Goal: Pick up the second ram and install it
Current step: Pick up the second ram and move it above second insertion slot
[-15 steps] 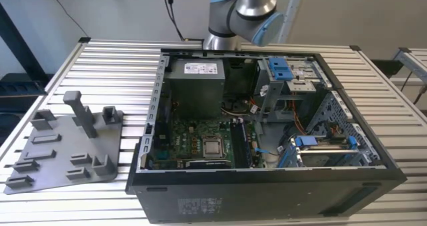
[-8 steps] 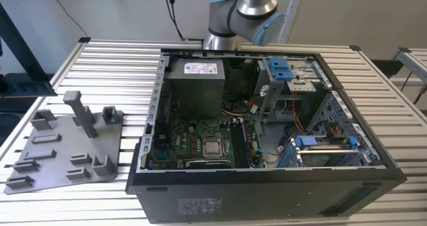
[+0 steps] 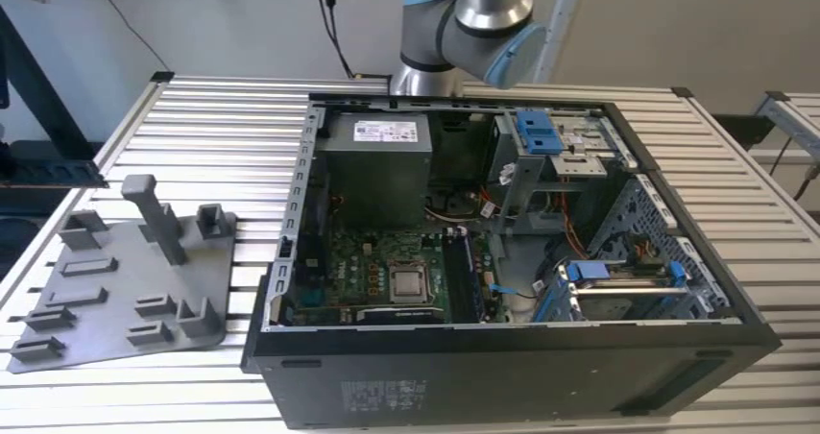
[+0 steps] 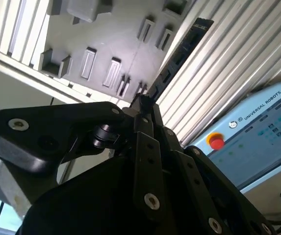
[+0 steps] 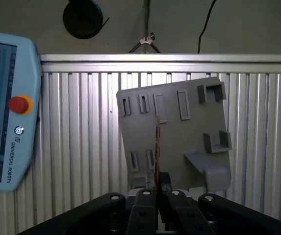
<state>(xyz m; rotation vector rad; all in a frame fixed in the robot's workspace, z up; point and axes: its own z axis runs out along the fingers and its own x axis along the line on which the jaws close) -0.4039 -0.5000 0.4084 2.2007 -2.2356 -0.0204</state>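
One gripper point(image 4: 144, 104): dark fingers pinched tight near the middle of the second ram point(image 4: 177, 56).
second ram point(image 5: 156, 142): lies level, jutting out sideways from the fingertips; seen edge-on in the first wrist view.
grey tray point(image 5: 179, 142): beyond the stick, flat on the slatted table point(image 5: 81, 147).
teach pendant point(image 5: 3, 107): off to one side of the tray.
computer case point(image 3: 513, 376): open in the exterior view; grey tray point(image 3: 109, 328) at its nine o'clock, on the exterior view's left; arm point(image 3: 468, 21) at twelve o'clock behind it.
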